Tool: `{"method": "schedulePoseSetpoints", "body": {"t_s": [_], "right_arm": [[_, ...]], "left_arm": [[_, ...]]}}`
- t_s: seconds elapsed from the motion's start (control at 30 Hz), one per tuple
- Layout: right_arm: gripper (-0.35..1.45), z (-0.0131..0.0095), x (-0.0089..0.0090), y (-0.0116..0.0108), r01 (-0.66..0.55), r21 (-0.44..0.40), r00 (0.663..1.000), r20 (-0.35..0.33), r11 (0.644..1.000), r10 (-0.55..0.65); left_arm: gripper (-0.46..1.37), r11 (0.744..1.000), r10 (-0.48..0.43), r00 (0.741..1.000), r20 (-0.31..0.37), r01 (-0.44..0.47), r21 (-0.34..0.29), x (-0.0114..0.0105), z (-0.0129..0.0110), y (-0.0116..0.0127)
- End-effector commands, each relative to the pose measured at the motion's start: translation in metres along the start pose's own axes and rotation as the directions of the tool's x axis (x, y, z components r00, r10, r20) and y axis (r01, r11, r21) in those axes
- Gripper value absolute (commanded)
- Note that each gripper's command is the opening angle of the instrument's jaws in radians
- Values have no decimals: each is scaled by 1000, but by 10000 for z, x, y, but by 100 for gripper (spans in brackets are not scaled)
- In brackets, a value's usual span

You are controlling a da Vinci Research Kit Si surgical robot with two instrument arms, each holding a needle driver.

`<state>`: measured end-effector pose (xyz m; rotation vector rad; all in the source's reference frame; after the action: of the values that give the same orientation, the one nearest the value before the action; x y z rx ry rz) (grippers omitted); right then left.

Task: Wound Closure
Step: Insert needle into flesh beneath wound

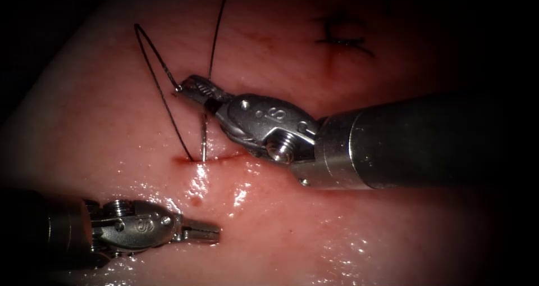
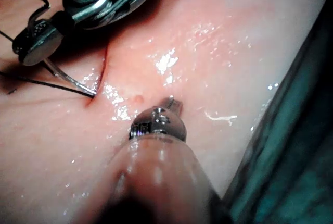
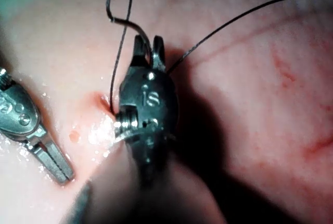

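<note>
Your right tool (image 1: pixel 193 88) grips the needle (image 1: pixel 203 137) near its tail, tip buried in the cut (image 1: pixel 210 159); your left tool (image 1: pixel 205 230), jaws closed and empty, rests on the tissue (image 1: pixel 101 123) just below.

Wet glossy tissue (image 1: pixel 348 230), shiny metal needle (image 1: pixel 203 143)

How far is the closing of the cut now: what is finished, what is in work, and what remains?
Done: one stitch sits farther up the tissue. In hand: the right tool holds the needle near its thread end, its tip in the cut; thread loops above. The left tool holds nothing, jaws shut. Left: this cut is unstitched.
</note>
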<state>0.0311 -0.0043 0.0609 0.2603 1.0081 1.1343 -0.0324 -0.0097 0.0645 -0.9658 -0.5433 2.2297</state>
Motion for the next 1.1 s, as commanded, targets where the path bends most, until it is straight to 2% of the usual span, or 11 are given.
{"method": "schedulePoseSetpoints", "body": {"t_s": [0.03, 0.27, 0.37, 0.57, 0.77, 0.83, 0.87, 0.97, 1.0, 1.1], "right_arm": [[-35, 1, 4, -2, -32, 10, 999, 15, 999, 32], [-35, 10, 9, 1, -169, 55, 974, 161, 984, 158], [-35, 11, 10, 1, -223, 61, 952, 228, 973, 204], [-35, 11, 9, 1, -334, 67, 902, 314, 940, 298], [-35, 12, 11, 2, -503, 113, 818, 382, 857, 430], [-35, 14, 11, 6, -588, 126, 760, 423, 799, 493], [-35, 14, 10, 8, -606, 130, 746, 435, 785, 504], [-35, 15, 8, 12, -634, 134, 730, 431, 762, 531], [-35, 15, 7, 13, -661, 133, 706, 442, 738, 553], [-35, 14, 6, 12, -687, 150, 688, 449, 711, 570]], "left_arm": [[-35, 1000, 1, 1000, 0, -1, -8, 0, 0, 0], [-35, 1000, 3, 1000, 3, -3, -8, -2, -1, 1], [-35, 1000, 4, 1000, 3, -4, -10, -3, -3, 1], [-35, 1000, 5, 1000, 4, -5, -11, -5, -5, 1], [-35, 1000, 5, 1000, 4, -5, -10, -6, -4, 2], [-35, 1000, 5, 1000, 4, -5, -10, -6, -4, 2], [-35, 1000, 5, 1000, 4, -5, -10, -6, -4, 2], [-35, 1000, 0, 1000, 4, 0, -10, -6, -4, 2], [-35, 1000, 0, 1000, 4, 0, -11, -6, -5, 2], [-35, 1000, 1, 1000, 7, 0, -11, -6, -5, 2]]}}
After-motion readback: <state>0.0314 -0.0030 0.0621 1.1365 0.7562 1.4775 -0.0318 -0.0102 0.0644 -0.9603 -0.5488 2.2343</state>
